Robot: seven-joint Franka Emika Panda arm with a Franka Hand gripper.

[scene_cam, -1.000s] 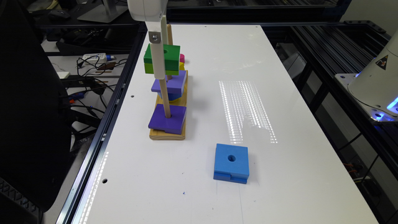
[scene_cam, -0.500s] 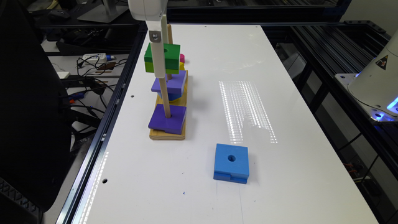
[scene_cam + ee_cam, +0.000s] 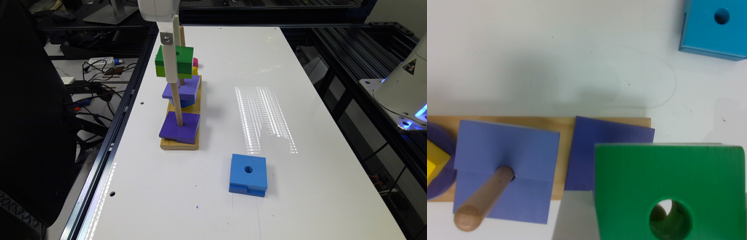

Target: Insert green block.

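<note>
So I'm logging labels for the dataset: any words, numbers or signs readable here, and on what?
No readable words or numbers.
Warning triangle on the white robot base: a sign, its symbol too small to read.
Green block, blue block, purple blocks: unmarked.

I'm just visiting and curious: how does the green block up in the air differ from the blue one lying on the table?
The green block is held up off the table beside the wooden pegs; the blue block lies flat on the white table, apart from the peg board. The green block has two layers, dark green over lime; the blue block is one colour. Both are square with a round centre hole and look similar in size.
</note>
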